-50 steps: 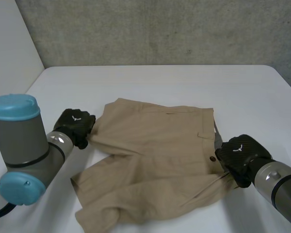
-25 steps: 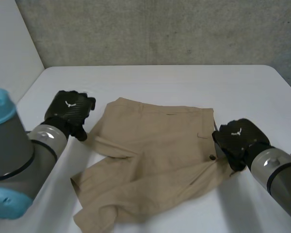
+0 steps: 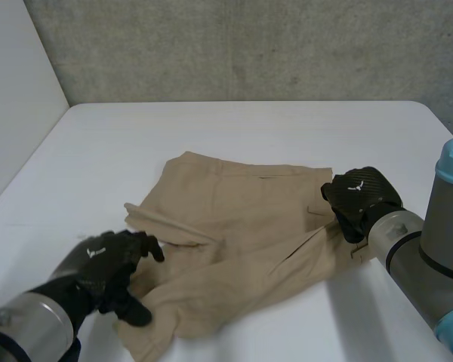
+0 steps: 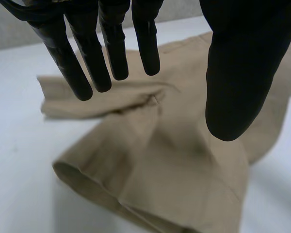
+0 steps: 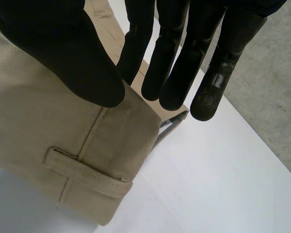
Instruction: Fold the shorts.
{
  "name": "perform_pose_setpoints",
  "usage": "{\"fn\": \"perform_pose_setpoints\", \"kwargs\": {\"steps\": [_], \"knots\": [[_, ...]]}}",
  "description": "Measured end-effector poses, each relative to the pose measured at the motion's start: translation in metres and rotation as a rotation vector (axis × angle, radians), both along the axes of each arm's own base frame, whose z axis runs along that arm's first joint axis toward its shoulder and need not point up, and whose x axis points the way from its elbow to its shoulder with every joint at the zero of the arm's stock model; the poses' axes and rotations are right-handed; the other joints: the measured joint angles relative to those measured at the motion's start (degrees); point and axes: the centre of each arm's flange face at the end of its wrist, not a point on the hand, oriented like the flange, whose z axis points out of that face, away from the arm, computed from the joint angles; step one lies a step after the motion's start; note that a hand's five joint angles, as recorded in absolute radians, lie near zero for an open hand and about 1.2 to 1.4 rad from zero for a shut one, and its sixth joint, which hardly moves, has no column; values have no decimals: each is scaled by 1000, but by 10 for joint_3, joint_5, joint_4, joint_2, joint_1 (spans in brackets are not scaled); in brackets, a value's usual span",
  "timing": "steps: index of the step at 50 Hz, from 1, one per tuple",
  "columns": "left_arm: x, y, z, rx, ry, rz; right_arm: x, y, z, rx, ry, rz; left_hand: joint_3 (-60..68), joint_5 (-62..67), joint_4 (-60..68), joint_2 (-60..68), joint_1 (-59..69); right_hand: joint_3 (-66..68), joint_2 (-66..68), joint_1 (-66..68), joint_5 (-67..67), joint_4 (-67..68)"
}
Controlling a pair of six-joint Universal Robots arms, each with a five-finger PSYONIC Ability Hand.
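Here we go: the shorts (image 3: 234, 226) lie on the white table (image 3: 249, 128), about midway between its left and right edges and closer to its near edge than its far one; tan cloth, rumpled, one leg lapped loosely across the other.

The right hand (image 3: 359, 197) is at the waistband (image 5: 48, 121), on the side toward the table's right edge; in the right wrist view its thumb (image 5: 63, 48) lies across the outer face of the band and its fingers (image 5: 169, 58) reach down behind the folded edge, so I read that as a pinch on the cloth; the belt loop (image 5: 89, 175) sits just below the thumb with bare table under that corner. Lifted like that, the band looks ready to be carried over the rest of the garment.

Toward the near-left corner, the left hand (image 3: 106, 264) is poised over the hem (image 4: 102, 187) of the nearer leg; straight fingers (image 4: 89, 58) fanned apart, thumb (image 4: 237, 73) wide of them, nothing caught between. I'd judge it is lining up to take that hem, so both ends travel together and the fold comes out square.

The fold is not yet made. The worry is a pinch that catches one layer only; the under layer would slide and bunch.
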Motion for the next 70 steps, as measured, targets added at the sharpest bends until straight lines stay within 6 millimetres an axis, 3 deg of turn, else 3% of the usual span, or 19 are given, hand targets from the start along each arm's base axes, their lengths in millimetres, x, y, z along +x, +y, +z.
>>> {"fn": "perform_pose_setpoints", "kwargs": {"steps": [6, 7, 11, 18, 19, 28, 32, 41, 47, 52, 56, 59, 60, 61, 64, 67, 68, 69, 70], "knots": [[0, 9, -16, 45, -5, -7, 1, 3, -1, 4, 0, 9, 11, 13, 13, 16, 15, 0, 0, 0, 0, 0], [-1, 10, -20, 50, -11, -9, 1, 4, -1, 6, 0, 10, 135, 143, 142, 140, 159, 0, 0, 0, 0, 0], [-3, 11, -26, 47, -29, -13, 0, 6, -2, 11, 2, 8, 318, 327, 327, 325, 333, 0, 0, 0, 0, 0], [-7, 17, -23, 6, -59, -26, -5, 9, -1, 14, 5, -1, 318, 327, 327, 325, 333, 0, 0, 0, 0, 0], [-9, 20, -17, -27, -69, -39, -7, 11, 1, 9, 6, -2, 382, 378, 393, 392, 355, 0, 0, 0, 0, 0], [-6, 33, 38, -268, -129, -129, -21, 40, 28, -29, 65, 32, 385, 378, 394, 393, 355, 0, 0, 0, 0, 0], [3, 48, 60, -340, -170, -176, -34, 66, 40, -1, 156, 72, 385, 378, 395, 393, 355, 0, 0, 0, 0, 0], [21, 82, 78, -285, -206, -275, -57, 102, 61, 49, 268, 110, 386, 378, 395, 393, 355, 0, 0, 0, 0, 0], [21, 89, 80, -261, -170, -313, -60, 101, 72, 44, 237, 141, 386, 378, 395, 394, 355, 0, 0, 0, 0, 0], [7, 66, 74, -298, -141, -276, -57, 82, 64, 66, 193, 161, 386, 385, 395, 394, 355, 0, 0, 0, 0, 0], [-9, 35, 64, -334, -136, -234, -52, 60, 51, 83, 169, 160, 386, 385, 395, 394, 356, 0, 0, 0, 0, 0], [-27, -3, 47, -370, -163, -217, -44, 36, 36, 93, 147, 151, 386, 385, 395, 394, 355, 0, 0, 0, 1, 0], [-27, -3, 47, -370, -163, -217, -44, 36, 36, 93, 147, 151, 386, 385, 395, 394, 355, 0, 0, 0, 1, 0], [-37, -21, 38, -389, -187, -225, -39, 24, 28, 102, 137, 143, 386, 385, 395, 394, 355, 0, 0, 0, 1, 0], [-48, -39, 29, -412, -217, -241, -33, 13, 20, 113, 127, 132, 386, 385, 395, 394, 355, 0, 0, 0, 1, 0], [-68, -74, 12, -461, -280, -269, -20, -9, 9, 118, 105, 101, 386, 385, 395, 394, 355, 0, 0, 0, 2, 0], [-68, -74, 12, -461, -280, -269, -20, -9, 9, 118, 105, 101, 386, 385, 395, 394, 355, 0, 0, 0, 2, 0], [-80, -101, -1, -488, -323, -275, -13, -25, 3, 104, 90, 78, 386, 385, 395, 394, 355, 0, 0, 0, 2, 0], [-82, -109, -5, -496, -336, -274, -10, -31, 1, 96, 85, 71, 386, 385, 395, 394, 355, 0, 0, 0, 2, 0]]}}
